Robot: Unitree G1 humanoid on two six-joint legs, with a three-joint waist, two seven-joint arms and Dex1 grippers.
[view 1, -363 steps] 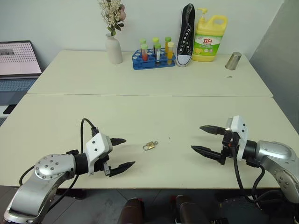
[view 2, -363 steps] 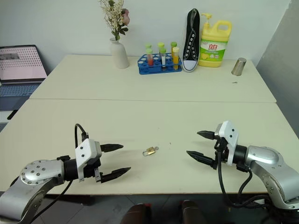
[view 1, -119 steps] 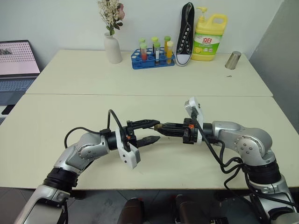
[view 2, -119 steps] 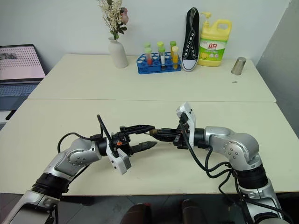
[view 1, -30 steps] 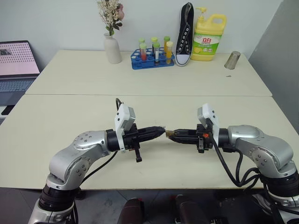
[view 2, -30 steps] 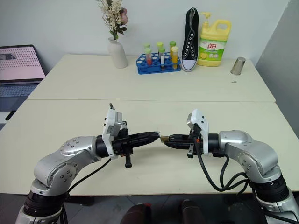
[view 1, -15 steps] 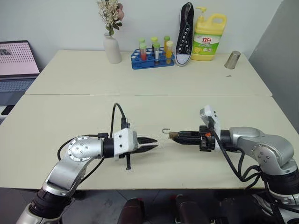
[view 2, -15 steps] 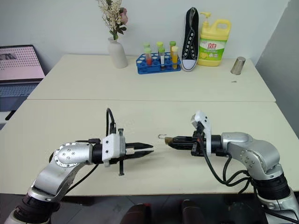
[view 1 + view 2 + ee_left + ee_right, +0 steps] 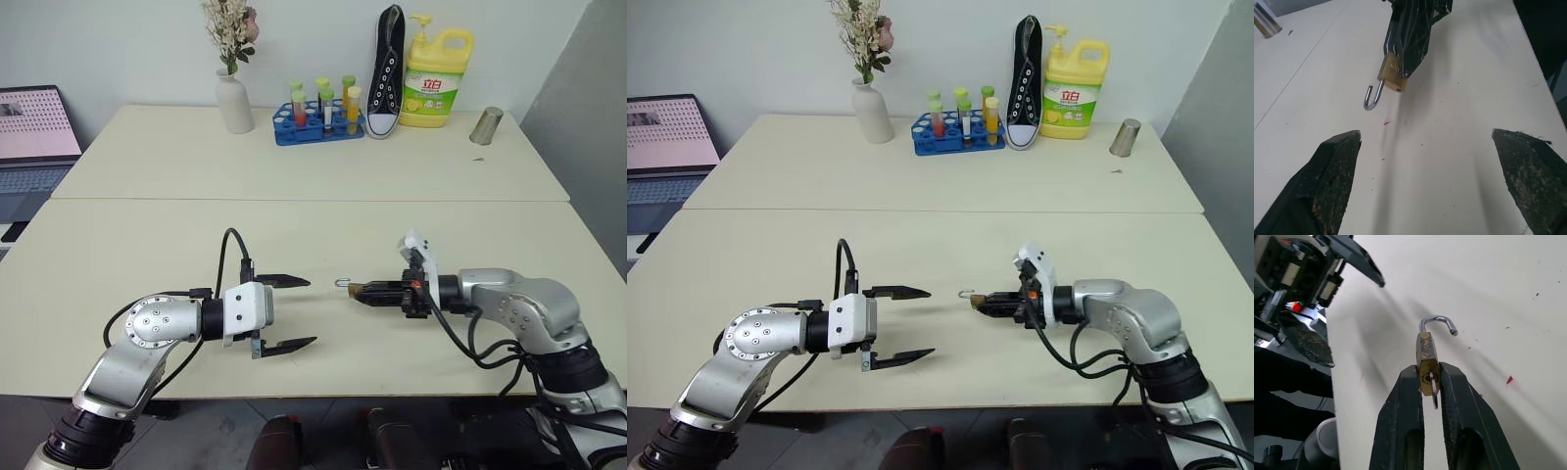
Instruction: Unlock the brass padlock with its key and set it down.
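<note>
My right gripper (image 9: pixel 359 290) is shut on the brass padlock (image 9: pixel 346 285) and holds it just above the table. In the right wrist view the padlock's (image 9: pixel 1425 356) body sits between the two fingers, its silver shackle (image 9: pixel 1438 322) swung open like a hook. The key (image 9: pixel 1434 390), thin and silvery, shows at the lock's base between the fingers. My left gripper (image 9: pixel 312 311) stands open a short way to the left of the lock, nothing between its fingers. The left wrist view shows the padlock (image 9: pixel 1392 72) hanging from the right gripper (image 9: pixel 1410 29).
Along the far table stand a white vase (image 9: pixel 235 105), a blue rack of tubes (image 9: pixel 318 124), a black shoe (image 9: pixel 390 70), a yellow bottle (image 9: pixel 438 67) and a metal cup (image 9: pixel 487 126). A laptop (image 9: pixel 34 127) sits at far left.
The left gripper has opened, let go at the padlock and drawn back to the left. The right gripper has sunk a little with the padlock, whose shackle now hangs open.
</note>
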